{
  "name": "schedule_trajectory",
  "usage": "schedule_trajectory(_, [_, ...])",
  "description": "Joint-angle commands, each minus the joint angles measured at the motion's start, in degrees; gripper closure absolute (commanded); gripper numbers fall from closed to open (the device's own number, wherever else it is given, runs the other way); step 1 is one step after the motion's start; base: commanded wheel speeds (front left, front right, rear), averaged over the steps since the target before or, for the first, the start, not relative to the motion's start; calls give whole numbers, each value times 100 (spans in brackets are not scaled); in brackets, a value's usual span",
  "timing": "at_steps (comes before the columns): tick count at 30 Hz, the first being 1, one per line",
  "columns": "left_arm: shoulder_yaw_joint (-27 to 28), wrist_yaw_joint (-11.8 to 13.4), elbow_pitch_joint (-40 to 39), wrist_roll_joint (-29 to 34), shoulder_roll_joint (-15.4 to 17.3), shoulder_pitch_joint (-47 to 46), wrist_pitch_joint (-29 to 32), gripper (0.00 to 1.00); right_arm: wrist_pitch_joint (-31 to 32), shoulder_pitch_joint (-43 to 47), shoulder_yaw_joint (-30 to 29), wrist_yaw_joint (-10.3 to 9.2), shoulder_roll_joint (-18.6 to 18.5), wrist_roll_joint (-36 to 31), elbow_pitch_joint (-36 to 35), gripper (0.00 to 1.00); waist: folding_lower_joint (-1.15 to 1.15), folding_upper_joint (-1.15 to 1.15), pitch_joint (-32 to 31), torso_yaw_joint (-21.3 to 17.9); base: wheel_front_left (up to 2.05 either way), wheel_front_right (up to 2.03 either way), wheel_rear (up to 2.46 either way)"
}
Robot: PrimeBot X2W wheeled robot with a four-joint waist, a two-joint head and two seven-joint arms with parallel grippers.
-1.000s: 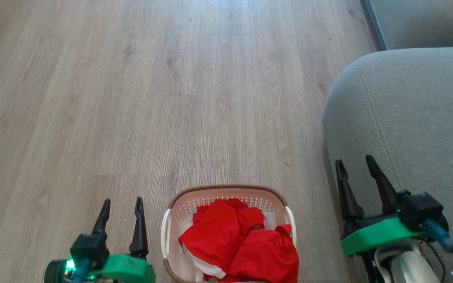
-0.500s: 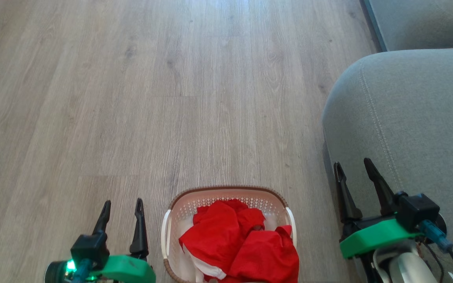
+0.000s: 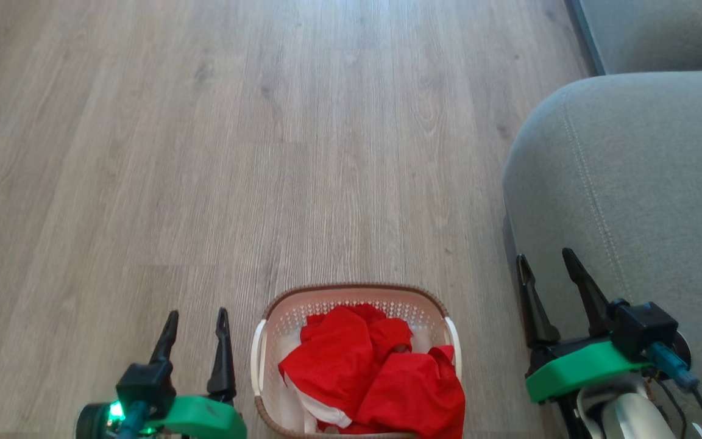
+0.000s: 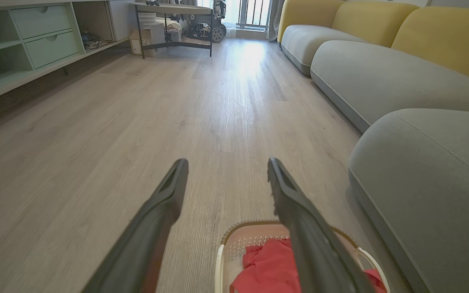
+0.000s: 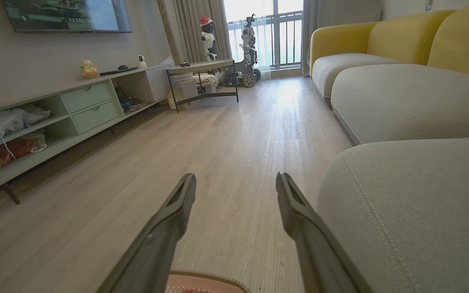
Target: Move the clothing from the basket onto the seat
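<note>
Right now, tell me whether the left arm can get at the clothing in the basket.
Probably yes. The left end effector hangs open just beside the basket, the clothing lies heaped uncovered in it, and nothing stands between them.

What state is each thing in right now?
clothing: crumpled, all inside the basket.
basket: upright on the floor, loaded.
seat: no clothing on its visible part.
left gripper: open, holding nothing.
right gripper: open, holding nothing.

Before me, pale wood-plank floor (image 3: 205, 152), mint-drawered low shelf unit (image 5: 90, 106) along the wall (image 5: 35, 57), sunlit balcony window (image 5: 277, 28) beyond.
</note>
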Motion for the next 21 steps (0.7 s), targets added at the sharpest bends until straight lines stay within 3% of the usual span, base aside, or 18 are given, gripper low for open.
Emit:
schedule_trajectory(1, [134, 27, -209, 29, 39, -265, -73, 0, -68, -206, 146, -1, -74, -46, -182, 0, 0, 0, 40, 5, 0, 0, 0])
schedule_trajectory(11, [-255, -115, -66, 134, 39, -947, -73, 0, -68, -515, -204, -1, -74, -264, -334, 0, 0, 0, 932, 59, 0, 0, 0])
schedule_trajectory(21, [-1252, -268, 1088, 24, 39, -2313, -73, 0, -68, -1264, -687, -1, -74, -548, -978, 0, 0, 0, 2477, 137, 0, 0, 0])
